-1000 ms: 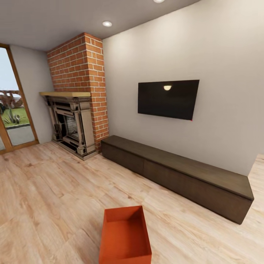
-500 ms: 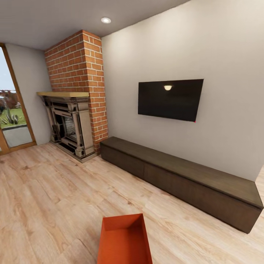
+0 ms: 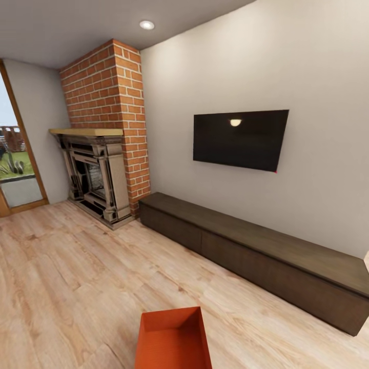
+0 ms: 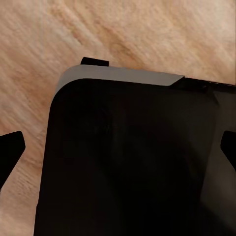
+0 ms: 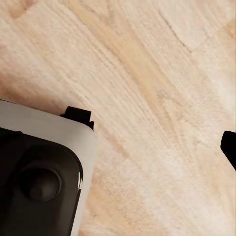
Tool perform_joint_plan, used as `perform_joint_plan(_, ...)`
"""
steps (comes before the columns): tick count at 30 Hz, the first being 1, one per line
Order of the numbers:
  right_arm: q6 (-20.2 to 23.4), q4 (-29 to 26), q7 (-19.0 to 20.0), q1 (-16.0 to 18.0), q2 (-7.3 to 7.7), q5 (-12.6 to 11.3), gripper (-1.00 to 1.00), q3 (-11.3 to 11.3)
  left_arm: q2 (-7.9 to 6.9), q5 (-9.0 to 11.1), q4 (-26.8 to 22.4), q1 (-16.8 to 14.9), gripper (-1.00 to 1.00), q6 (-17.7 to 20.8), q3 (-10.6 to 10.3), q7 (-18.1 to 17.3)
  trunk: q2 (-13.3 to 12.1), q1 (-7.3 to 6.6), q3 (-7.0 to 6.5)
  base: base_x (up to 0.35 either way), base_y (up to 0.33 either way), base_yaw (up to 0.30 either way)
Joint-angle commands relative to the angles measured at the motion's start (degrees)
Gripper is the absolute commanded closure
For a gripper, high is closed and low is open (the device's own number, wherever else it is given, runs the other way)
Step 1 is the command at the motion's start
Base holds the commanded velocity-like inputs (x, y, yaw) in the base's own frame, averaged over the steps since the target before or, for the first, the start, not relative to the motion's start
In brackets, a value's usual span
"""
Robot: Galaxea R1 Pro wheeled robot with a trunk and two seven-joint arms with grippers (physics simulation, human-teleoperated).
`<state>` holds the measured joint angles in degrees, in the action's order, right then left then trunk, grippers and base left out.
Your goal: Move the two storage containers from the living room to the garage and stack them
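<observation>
One red-orange storage container [image 3: 173,341] sits on the light wood-plank floor [image 3: 72,277] of the living room, at the bottom edge of the head view, its open top facing up and its near end cut off by the frame. Around it the planks lie bare on every visible side, with a broad stretch of open floor between the box and the far wall. Along that wall stands one long low dark-brown bench [image 3: 256,253], its long front edge running at a slant from the fireplace toward the right edge of the view, well apart from the container. One black TV [image 3: 238,139] hangs on the wall above the bench. One red brick fireplace [image 3: 105,138] rises at the bench's left end, and one glass door [image 3: 15,164] with a wood frame shows at the far left. One ceiling light [image 3: 147,24] is lit. Both wrist views look down at wood planks past dark robot body parts; whether either gripper is open or closed cannot be told.
</observation>
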<state>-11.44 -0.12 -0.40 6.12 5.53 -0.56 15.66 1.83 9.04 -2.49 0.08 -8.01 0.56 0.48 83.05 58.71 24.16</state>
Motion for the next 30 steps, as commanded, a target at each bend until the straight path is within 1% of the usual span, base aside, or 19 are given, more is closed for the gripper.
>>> perform_joint_plan(1,-0.2,0.0,0.0,0.0,0.01,-0.1,-1.00,0.3,0.02,0.4,-0.1,0.0,-1.00,-0.1,0.0,0.0,0.0,0.02,0.05,0.158,0.000,0.000)
perform_joint_plan(11,-0.2,0.0,0.0,0.0,0.05,-0.1,-1.00,0.3,0.02,0.3,-0.1,0.0,-1.00,-0.2,0.0,0.1,0.0,0.02,0.05,0.135,0.000,0.017)
perform_joint_plan(20,-0.2,0.0,0.0,0.0,0.09,-0.1,-1.00,0.3,0.00,0.4,-0.1,0.0,-1.00,-0.2,0.0,0.1,0.0,0.02,0.05,0.017,0.000,0.189)
perform_joint_plan(30,-0.2,0.0,0.0,0.0,0.09,-0.1,-1.00,0.3,-0.07,0.4,-0.1,0.0,-1.00,-0.2,0.1,0.1,0.0,0.02,0.05,0.001,0.000,0.034)
